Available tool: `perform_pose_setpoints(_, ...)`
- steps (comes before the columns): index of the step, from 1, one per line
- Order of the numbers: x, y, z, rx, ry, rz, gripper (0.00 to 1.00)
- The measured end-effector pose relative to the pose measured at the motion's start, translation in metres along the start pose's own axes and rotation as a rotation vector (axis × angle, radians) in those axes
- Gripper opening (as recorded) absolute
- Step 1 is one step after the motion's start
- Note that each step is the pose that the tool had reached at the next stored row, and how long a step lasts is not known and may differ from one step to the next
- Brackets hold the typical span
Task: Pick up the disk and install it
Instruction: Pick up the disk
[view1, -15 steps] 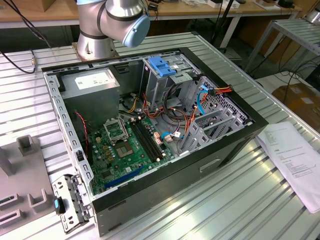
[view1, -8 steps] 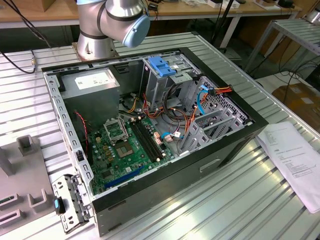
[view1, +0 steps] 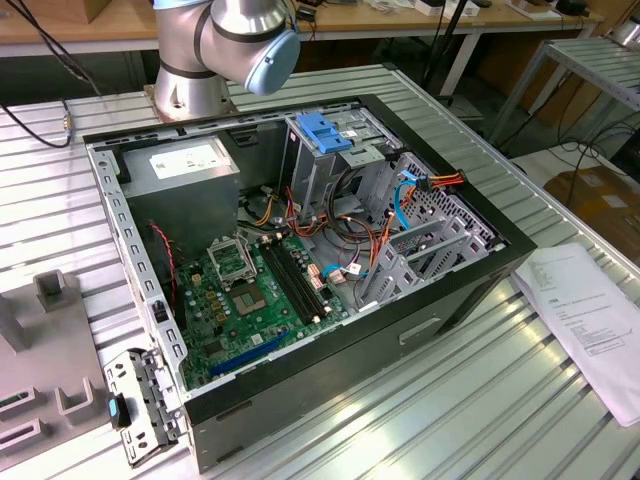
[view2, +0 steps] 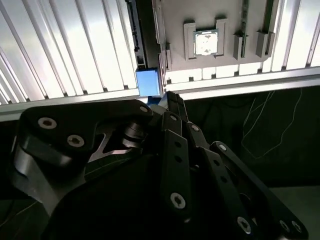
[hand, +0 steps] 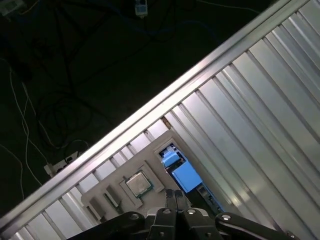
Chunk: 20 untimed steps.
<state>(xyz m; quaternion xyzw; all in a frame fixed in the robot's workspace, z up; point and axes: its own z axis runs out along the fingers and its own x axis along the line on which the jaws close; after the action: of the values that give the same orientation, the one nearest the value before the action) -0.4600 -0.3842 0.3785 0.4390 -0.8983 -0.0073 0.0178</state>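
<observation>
Gripper: in both wrist views my gripper (hand: 174, 196) was clenched on nothing, its fingertips pressed together, hanging above the table's (view1: 480, 400) edge close to the disk's blue end.

Disk position: the disk (view1: 148, 400) sat on the ribbed table, just beside the grey plate (view1: 40, 370) that carried a chip (view2: 205, 42). It was near the table's edge, away from the open computer case (view1: 420, 330).

Disk pose: from the second wrist view it looked narrow, so I judged it stood on a long edge, though I could not be sure.

Long axis: it ran along the grey plate's side, roughly in line with the case's nearer wall. The blue end (view2: 148, 82) pointed at the table's edge.

Handling: I took it for a stiff, dense metal body, heavy for its size, with smooth faces that could slip.

Fragility: I guessed it would not tolerate a knock or a drop, and the plastic rails might flex.

Where to hold: I would have pinched across the two flat faces near the middle, clear of the blue end.
</observation>
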Motion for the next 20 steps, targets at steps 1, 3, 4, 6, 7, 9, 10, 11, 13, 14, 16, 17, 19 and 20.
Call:
perform_pose_setpoints(1, -0.0006, 0.0005, 0.0008, 0.0026, -0.0015, -0.007, 0.11)
perform_pose_setpoints(3, -0.0017, 0.0011, 0.003, 0.0101, -0.0039, -0.036, 0.11)
perform_pose_setpoints(4, -0.0019, 0.0011, 0.0036, 0.012, -0.004, -0.047, 0.11)
perform_pose_setpoints(6, -0.0023, 0.0012, 0.0049, 0.0152, -0.004, -0.073, 0.11)
perform_pose_setpoints(7, -0.0024, 0.0012, 0.0059, 0.0168, -0.0042, -0.089, 0.11)
perform_pose_setpoints(9, -0.0025, 0.0011, 0.0069, 0.0181, -0.0038, -0.115, 0.11)
perform_pose_setpoints(10, -0.0025, 0.001, 0.0078, 0.019, -0.0034, -0.132, 0.11)
perform_pose_setpoints(11, -0.0026, 0.0009, 0.0085, 0.0202, -0.0034, -0.147, 0.17)
perform_pose_setpoints(13, -0.0026, 0.0009, 0.0099, 0.0226, -0.0037, -0.169, 0.24)
perform_pose_setpoints(14, -0.0026, 0.0009, 0.0105, 0.024, -0.0041, -0.178, 0.24)
perform_pose_setpoints(16, -0.0026, 0.0008, 0.0126, 0.0277, -0.0054, -0.205, 0.3)
perform_pose_setpoints(17, -0.0027, 0.0008, 0.0137, 0.0294, -0.0059, -0.223, 0.31)
perform_pose_setpoints(19, -0.0027, 0.0007, 0.0153, 0.0319, -0.0065, -0.257, 0.37)
perform_pose_setpoints(20, -0.0028, 0.0007, 0.0158, 0.0325, -0.0064, -0.27, 0.44)
